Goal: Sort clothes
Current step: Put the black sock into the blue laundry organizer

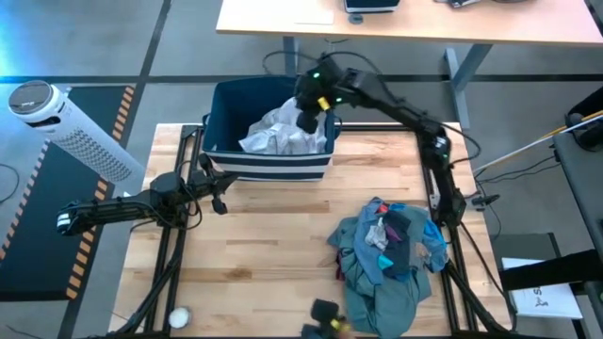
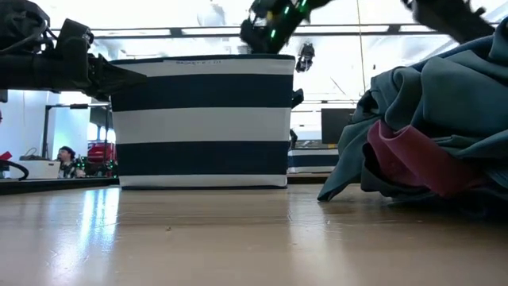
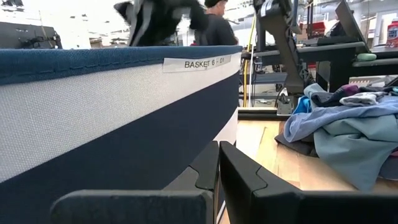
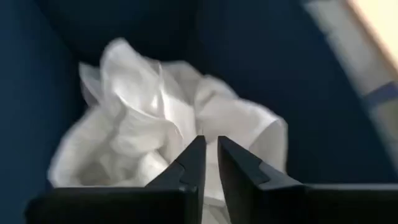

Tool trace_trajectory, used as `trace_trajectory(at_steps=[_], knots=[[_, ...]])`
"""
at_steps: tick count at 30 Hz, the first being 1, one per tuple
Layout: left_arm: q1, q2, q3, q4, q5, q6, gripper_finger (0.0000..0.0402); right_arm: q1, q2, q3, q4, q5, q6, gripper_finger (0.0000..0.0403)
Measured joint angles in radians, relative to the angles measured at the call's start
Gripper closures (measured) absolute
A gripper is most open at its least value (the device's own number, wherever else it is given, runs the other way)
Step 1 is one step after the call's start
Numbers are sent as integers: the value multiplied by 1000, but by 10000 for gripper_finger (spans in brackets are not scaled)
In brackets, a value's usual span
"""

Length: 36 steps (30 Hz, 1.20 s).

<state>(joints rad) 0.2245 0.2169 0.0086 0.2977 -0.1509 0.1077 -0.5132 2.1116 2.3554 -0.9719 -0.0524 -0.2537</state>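
Right end effector (image 1: 308,120): poised over the open top of the navy bin (image 1: 268,162), above the white garment (image 4: 168,134); its dark fingers nearly together in the right wrist view, a narrow slit between them, nothing gripped.

White garment: crumpled, soft, with glossy folds, lying inside the bin against its dark blue walls.

Navy bin: rectangular fabric container with broad white stripes and a coarse weave, standing at the far edge of the tabletop (image 1: 273,254), left of centre. A small label on its rim reads "BASKET 6 - 01".

Left end effector (image 1: 219,185): at the tabletop's left edge, just beside the bin's near left corner; fingers together, empty.

Clothes pile (image 1: 386,250): heaped at the near right of the tabletop, well apart from the bin. A large teal-green garment (image 1: 377,292) lies beneath; dark charcoal, blue, grey and red pieces are tangled on top.

Tabletop: pale wood planks, smooth, with a slight sheen, in a black frame.

Room: grey floor, a second light wooden desk (image 1: 415,24) beyond the far edge, and a white perforated cylinder (image 1: 71,132) at far left.
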Motion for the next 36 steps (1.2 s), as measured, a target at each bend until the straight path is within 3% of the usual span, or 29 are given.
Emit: trace_trajectory(at_steps=[6, 13, 20, 25, 36], knots=[[0, 0, 0, 1, 0, 0, 402, 36, -182, 0, -49, 1, 7, 349], [0, 0, 0, 1, 0, 0, 402, 99, -363, 0, -204, 8, -14, 398], [0, 0, 0, 2, 0, -6, 402, 156, -447, -41, -384, 150, 59, 402], [0, 0, 0, 2, 0, -11, 402, 213, -519, -187, -387, 149, 129, 403], [0, 0, 0, 2, 0, -20, 402, 443, -753, -707, -348, 151, 390, 403]])
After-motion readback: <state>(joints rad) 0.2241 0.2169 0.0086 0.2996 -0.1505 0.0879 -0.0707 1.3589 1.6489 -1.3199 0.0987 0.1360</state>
